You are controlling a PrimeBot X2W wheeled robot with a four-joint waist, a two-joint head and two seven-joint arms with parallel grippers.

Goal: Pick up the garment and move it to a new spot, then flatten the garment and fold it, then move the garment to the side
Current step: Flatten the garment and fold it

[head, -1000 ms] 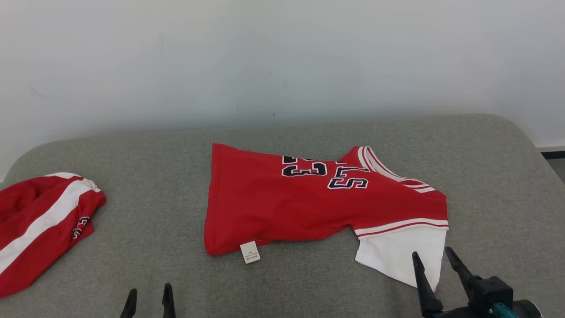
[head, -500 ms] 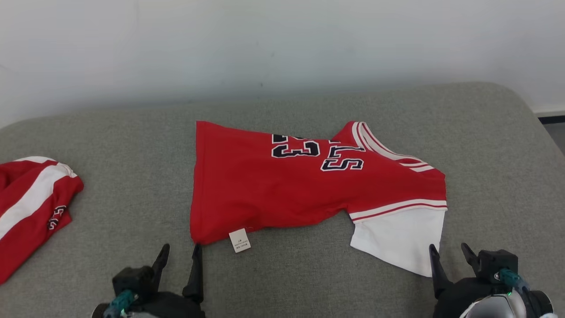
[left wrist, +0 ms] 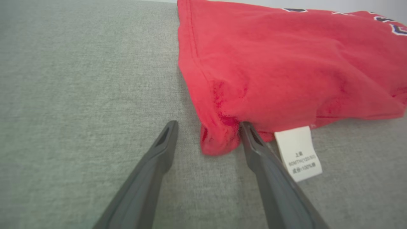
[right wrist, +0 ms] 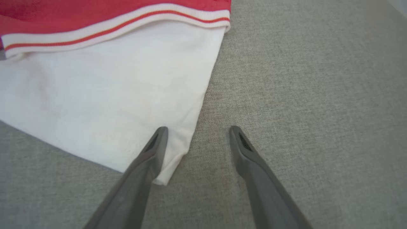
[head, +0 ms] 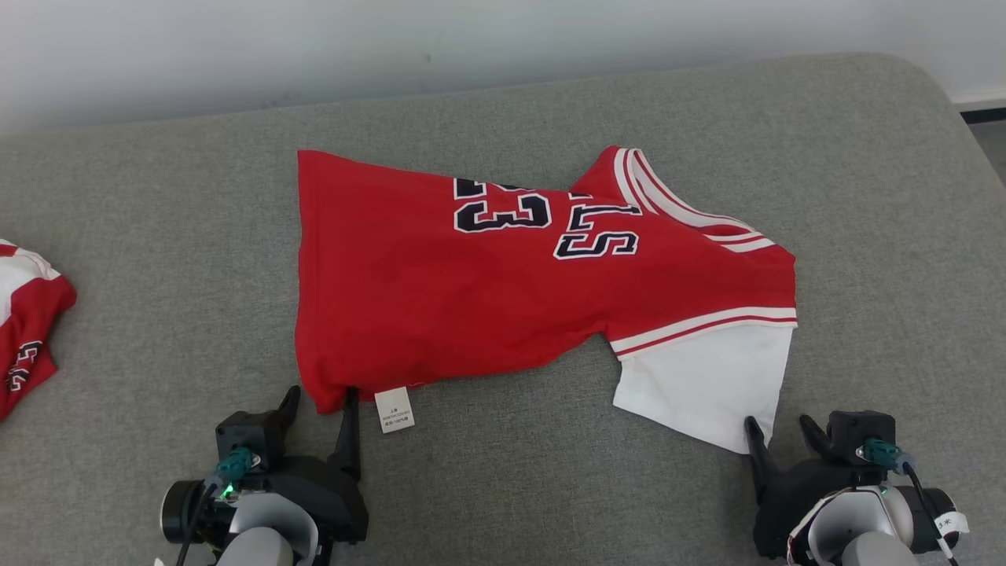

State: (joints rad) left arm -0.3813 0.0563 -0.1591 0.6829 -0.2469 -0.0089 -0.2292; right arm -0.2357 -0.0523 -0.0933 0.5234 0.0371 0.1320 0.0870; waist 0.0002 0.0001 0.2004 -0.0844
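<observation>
The red shirt (head: 471, 299) lies mid-cushion (head: 157, 236). The left gripper (head: 321, 397), spread, straddles its near-left corner; the right gripper (head: 778, 424), spread, brackets the white sleeve (head: 707, 393) corner, probably to lift both together.

This looks like a robotics test room, not anybody's home. The work surface is a wide padded slab (head: 503, 487) covered in plain grey woven cloth. Its far right corner is rounded, and its far edge is pushed up against a plain white wall (head: 236, 47) with a few faint scuffs. Past that corner there's a dark skirting strip (head: 982, 115) and a bit of grey floor (head: 992, 149). At the near edge sit the left gripper (head: 322, 393) and the right gripper (head: 778, 422), trailing black cables (head: 919, 491). A small green light (head: 228, 491) glows on the left wrist. Laid out like test pieces are a red numbered jersey (head: 440, 299) mid-slab and a second red-and-white garment (head: 27, 330) at the left edge.
</observation>
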